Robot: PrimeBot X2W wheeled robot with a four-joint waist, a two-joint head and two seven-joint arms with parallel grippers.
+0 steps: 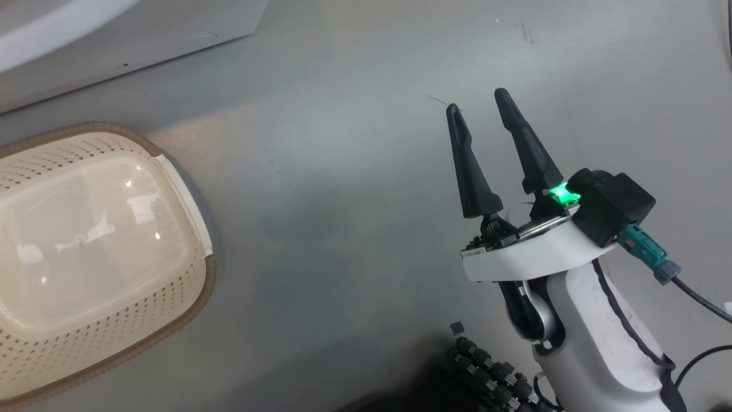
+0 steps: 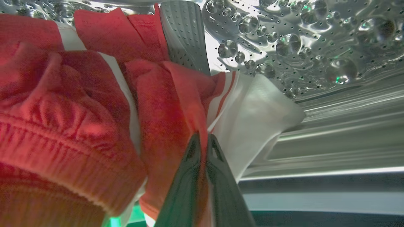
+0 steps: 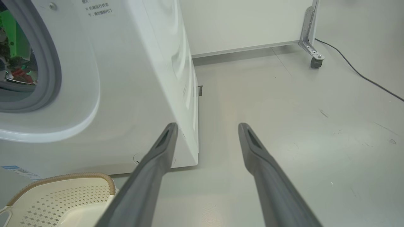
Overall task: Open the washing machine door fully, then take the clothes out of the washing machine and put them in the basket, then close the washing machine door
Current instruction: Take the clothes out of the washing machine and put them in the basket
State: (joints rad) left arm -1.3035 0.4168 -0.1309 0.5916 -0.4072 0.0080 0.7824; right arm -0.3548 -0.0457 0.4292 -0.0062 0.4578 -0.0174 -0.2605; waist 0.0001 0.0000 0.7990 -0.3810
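The washing machine carries two lines of small grey Chinese print near its opening, too small to read; its blue label low down is also unreadable

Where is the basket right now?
The basket sits on the floor at the left of the head view, just in front of the washing machine and to the left of the open right gripper.

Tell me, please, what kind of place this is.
Probably a test room arranged as a laundry corner, not a home: a white washing machine with red clothes inside stands on a bare grey floor, a cream basket near it, and a wheeled panel behind.
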